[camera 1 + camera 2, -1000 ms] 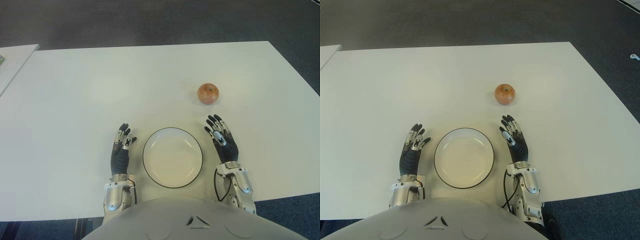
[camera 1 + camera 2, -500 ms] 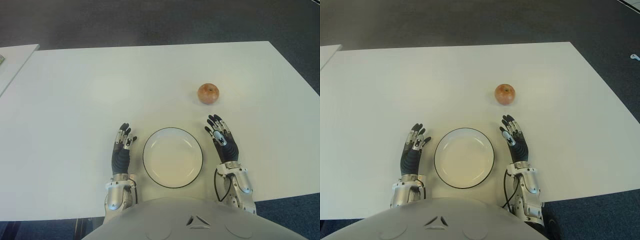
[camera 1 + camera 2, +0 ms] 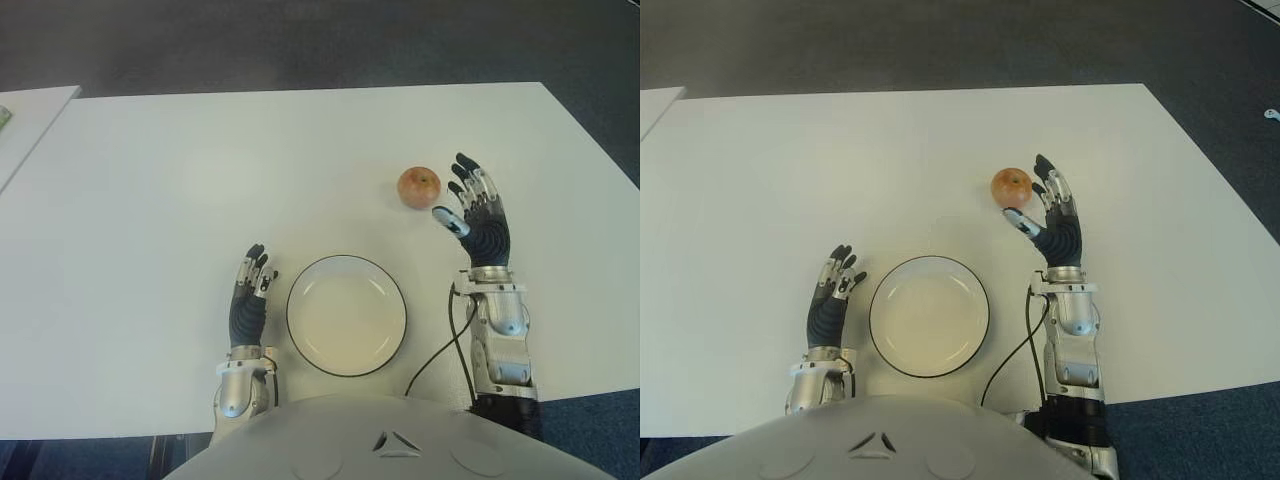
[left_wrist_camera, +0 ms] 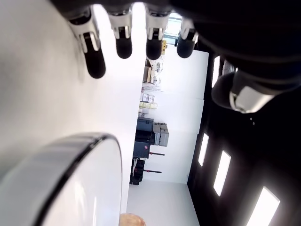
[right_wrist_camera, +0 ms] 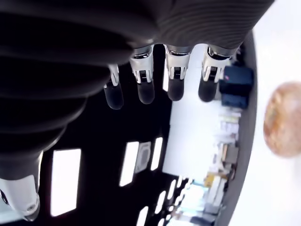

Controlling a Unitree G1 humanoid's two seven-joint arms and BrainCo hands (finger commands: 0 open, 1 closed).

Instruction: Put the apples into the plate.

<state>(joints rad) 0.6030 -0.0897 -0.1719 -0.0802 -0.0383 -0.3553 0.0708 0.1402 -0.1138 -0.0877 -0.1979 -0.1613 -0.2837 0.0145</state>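
Red-orange and round, the apple (image 3: 418, 187) sits on the white worktop (image 3: 160, 180) just off the thumb side of the right hand (image 3: 478, 215), close to the fingertips but not touching them. That hand has moved: a second ago it lay beside the plate (image 3: 346, 314), and it is now lifted and carried forward until its fingers (image 3: 471, 184) stand level with the fruit. The fingers are spread and straight, the thumb angled toward the apple, and they hold nothing; the right wrist view shows the same, with the apple off to one side of the extended fingertips. This looks like the reach before a grasp, so the task is only starting and the plate is bare. The apple appears smooth and blotchy, stem dimple upward, and would likely roll if nudged. The left hand (image 3: 248, 300) shows beside the plate on its left, fingers extended and holding nothing.
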